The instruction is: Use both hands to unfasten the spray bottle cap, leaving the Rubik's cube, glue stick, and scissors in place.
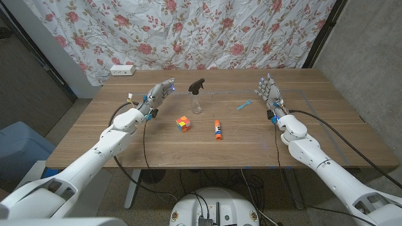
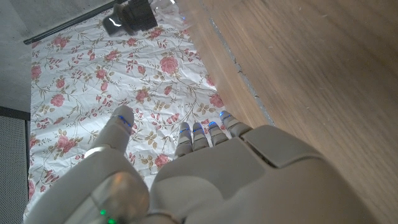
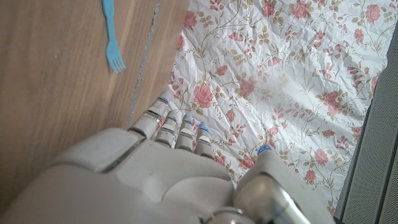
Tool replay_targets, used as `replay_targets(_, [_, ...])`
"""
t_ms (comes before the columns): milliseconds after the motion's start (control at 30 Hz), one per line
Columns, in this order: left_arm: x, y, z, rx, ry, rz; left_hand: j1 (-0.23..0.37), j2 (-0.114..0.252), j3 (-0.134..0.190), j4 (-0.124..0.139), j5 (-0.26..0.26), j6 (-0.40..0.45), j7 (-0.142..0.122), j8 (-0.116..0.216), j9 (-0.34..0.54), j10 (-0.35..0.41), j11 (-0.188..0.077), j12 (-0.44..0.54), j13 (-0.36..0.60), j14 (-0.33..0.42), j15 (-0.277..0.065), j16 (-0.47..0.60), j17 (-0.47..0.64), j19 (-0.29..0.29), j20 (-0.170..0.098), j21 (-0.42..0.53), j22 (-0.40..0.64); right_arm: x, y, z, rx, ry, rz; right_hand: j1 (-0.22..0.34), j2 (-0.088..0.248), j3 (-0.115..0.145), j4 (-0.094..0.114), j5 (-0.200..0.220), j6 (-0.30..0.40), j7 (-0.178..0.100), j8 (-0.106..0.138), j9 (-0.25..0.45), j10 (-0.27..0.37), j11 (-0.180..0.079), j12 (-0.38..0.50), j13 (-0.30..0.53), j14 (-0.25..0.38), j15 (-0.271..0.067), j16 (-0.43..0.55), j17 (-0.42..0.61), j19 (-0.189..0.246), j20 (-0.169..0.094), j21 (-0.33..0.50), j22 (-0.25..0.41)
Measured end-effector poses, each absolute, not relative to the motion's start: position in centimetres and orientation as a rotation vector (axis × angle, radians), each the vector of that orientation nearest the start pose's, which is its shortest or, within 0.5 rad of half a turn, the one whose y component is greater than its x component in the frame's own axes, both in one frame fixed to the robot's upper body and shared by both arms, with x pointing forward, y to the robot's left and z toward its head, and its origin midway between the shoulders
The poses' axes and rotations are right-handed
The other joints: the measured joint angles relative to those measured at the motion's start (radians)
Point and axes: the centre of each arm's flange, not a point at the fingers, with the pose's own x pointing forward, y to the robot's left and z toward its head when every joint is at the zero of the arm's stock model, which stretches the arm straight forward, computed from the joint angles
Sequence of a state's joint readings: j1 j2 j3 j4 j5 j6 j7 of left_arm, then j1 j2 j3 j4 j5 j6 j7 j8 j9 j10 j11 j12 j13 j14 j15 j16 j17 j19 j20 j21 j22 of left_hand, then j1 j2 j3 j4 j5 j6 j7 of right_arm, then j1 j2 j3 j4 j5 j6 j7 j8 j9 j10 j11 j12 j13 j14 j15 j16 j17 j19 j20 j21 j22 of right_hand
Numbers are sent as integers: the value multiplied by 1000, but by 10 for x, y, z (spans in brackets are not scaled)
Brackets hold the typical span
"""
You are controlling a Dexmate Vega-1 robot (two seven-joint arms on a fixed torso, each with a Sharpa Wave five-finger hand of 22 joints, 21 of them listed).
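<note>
Head view. Spray bottle [image 1: 197, 97] standing up straight on the wooden table [image 1: 94, 135], black cap on top, nothing touching it. Left hand [image 1: 160, 94] near the bottle on the robot's left side, fingers spread apart, holding nothing. Right hand [image 1: 268, 93] well apart from the bottle on the other side, fingers also loose and spread, holding nothing. Rubik's cube [image 1: 183, 123] near the bottle, on the side toward the robot. Glue stick [image 1: 217, 130] lying flat a bit further from the bottle, also toward the robot. Little blue thing [image 1: 244, 105] lying between the bottle and the right hand.

Left wrist view. Back of the left hand [image 2: 236, 174], fingers straight and apart, grasping nothing. Black top of the spray bottle [image 2: 134, 15] ahead of the fingertips, not touched yet.

Right wrist view. Back of the right hand [image 3: 161, 174], fingers out and empty. Little blue thing [image 3: 112, 37] on the wood, looking more like a small fork than scissors.

Things that could go wrong, probably. Easy to tip the tall, light bottle with a bump from one hand before the other is holding it. Could knock the blue thing away when bringing the right hand over to the bottle. Might spin the whole bottle instead of the cap with a weak hold on the clear, slippery body. Might hit the cube if the bottle falls toward the robot.
</note>
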State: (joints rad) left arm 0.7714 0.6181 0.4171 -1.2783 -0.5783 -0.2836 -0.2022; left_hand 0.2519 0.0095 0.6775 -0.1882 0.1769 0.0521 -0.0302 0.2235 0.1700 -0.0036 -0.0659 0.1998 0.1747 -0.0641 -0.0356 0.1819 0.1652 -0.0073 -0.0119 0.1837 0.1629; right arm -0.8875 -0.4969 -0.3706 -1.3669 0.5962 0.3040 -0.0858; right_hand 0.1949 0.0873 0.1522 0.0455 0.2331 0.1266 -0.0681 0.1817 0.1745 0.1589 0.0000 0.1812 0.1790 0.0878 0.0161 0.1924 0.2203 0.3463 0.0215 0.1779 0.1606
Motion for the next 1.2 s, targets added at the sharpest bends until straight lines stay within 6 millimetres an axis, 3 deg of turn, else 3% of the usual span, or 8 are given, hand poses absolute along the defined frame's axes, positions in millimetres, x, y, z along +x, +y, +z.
replay_targets(133, [650, 300, -2, 221, -593, -368, 16, -5, 0, 0, 0, -11, 10, -1, 0, -8, 3, -4, 0, 0, 0, 0, 0, -7, 7, 0, 0, 641, -279, -34, 48, -617, 138, -7, 7, 0, 0, 0, 0, 0, 0, 0, 0, 0, 0, 0, 0, 0, 0, -2, 0, 0, 0, 0])
replay_targets(500, [649, 300, 0, 263, -587, -428, 70, -25, 13, -4, 5, -37, -1, -17, 0, -40, -17, -15, 0, -29, 0, -5, 0, -35, 8, -6, 0, 641, -277, -34, 49, -620, 140, -7, 7, 0, 0, 0, 0, 0, 0, 0, 0, 0, 0, 0, 0, 0, 4, -2, 0, 0, 0, 0])
replay_targets(933, [653, 302, 2, 346, -571, -497, 108, -39, 23, -2, 5, -70, 5, -22, 0, -60, -5, -19, 0, -43, 9, -9, 0, -47, 14, -9, 0, 640, -276, -34, 48, -618, 135, -12, 12, 0, 0, 3, 0, 0, 0, 0, -4, 4, 0, 0, 0, 0, 4, -2, 0, 0, 0, 0])
replay_targets(1200, [659, 297, 8, 409, -556, -546, 178, -75, 42, 1, 5, -149, 12, -35, 0, -146, 9, -27, 0, -108, 28, -9, 0, -135, 12, -14, 0, 639, -276, -36, 51, -614, 131, -20, 20, 4, 4, 4, 0, 0, 0, 0, -4, 4, 0, 0, -4, 4, 4, -2, -4, 4, 0, 0])
